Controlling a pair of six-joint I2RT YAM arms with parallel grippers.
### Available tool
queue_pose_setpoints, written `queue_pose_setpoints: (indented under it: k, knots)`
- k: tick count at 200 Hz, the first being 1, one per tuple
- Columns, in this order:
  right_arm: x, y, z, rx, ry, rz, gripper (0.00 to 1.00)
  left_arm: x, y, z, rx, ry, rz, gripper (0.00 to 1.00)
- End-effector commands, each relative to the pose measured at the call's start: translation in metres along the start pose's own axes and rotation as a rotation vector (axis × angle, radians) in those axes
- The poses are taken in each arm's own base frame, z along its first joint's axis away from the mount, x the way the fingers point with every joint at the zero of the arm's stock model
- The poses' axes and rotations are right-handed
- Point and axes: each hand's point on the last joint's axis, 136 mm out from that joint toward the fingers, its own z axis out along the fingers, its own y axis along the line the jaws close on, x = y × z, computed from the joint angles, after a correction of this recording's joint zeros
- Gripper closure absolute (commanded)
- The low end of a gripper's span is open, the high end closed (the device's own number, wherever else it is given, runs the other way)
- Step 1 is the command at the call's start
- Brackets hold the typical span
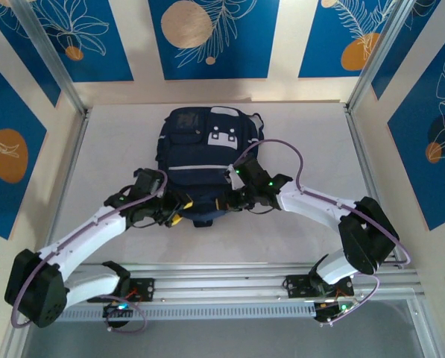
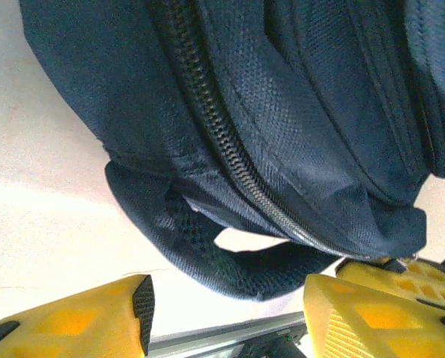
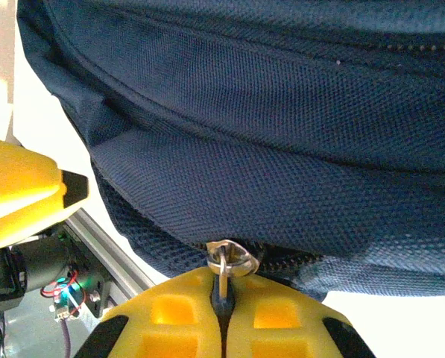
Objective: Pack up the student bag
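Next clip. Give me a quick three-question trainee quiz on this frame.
1. True or false: the left gripper is clamped on the large navy-blue fabric backpack.
2. The right gripper pinches: A a shoulder strap; B the small silver metal zipper pull; C a white buckle patch.
3. Seen from above, are both grippers at the backpack's end nearer the arm bases, or at its far end?
Key: 1 false, its yellow fingers stand apart with nothing between them; 2 B; 3 the near end.

walls (image 1: 136, 45): cream, blue leaf panels | table (image 1: 118, 142): white | rails (image 1: 229, 287): aluminium
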Motion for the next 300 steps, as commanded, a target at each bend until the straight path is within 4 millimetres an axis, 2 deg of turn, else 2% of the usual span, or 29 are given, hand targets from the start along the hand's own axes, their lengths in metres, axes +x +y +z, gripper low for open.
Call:
queue_pose_setpoints:
  k: [1,35,70,86,105,132,162,196,221,277,300]
  knots:
    - [-0.016,0.017,-0.007,-0.028,-0.047,-0.024,1.0,-0.001,0.003,0.011,-0.04,-0.002,-0.081,0.45]
    - [-0.014,0.014,-0.006,-0.008,-0.038,-0.03,1.0,0.003,0.023,0.026,-0.133,0.031,-0.116,0.49]
    - [-0.01,0.011,-0.002,0.027,-0.009,-0.063,1.0,-0.009,0.02,0.038,-0.161,0.004,-0.103,0.55]
    - [-0.004,0.002,-0.001,0.093,0.027,-0.095,1.0,-0.02,0.013,0.04,-0.181,-0.031,-0.075,0.72]
    - [0.007,-0.017,-0.004,0.19,0.079,-0.127,1.0,-0.033,0.016,0.04,-0.22,-0.054,-0.075,1.0]
    - [0.02,-0.051,-0.01,0.325,0.148,-0.119,1.0,-0.045,0.021,0.031,-0.208,-0.103,-0.092,1.0]
    - [0.006,-0.08,-0.024,0.355,0.097,-0.04,1.0,-0.047,0.027,0.024,-0.21,-0.119,-0.093,1.0]
    - [-0.021,-0.086,-0.03,0.295,0.026,0.012,1.0,-0.044,0.033,0.021,-0.212,-0.112,-0.087,1.0]
    - [-0.037,-0.076,-0.029,0.215,-0.014,0.024,1.0,-0.044,0.035,0.016,-0.206,-0.117,-0.073,1.0]
    - [-0.057,-0.087,-0.038,0.258,-0.052,-0.014,1.0,-0.048,0.042,0.002,-0.224,-0.125,-0.033,1.0]
    - [-0.06,-0.081,-0.043,0.235,-0.054,-0.089,1.0,-0.056,0.048,-0.009,-0.237,-0.146,-0.031,1.0]
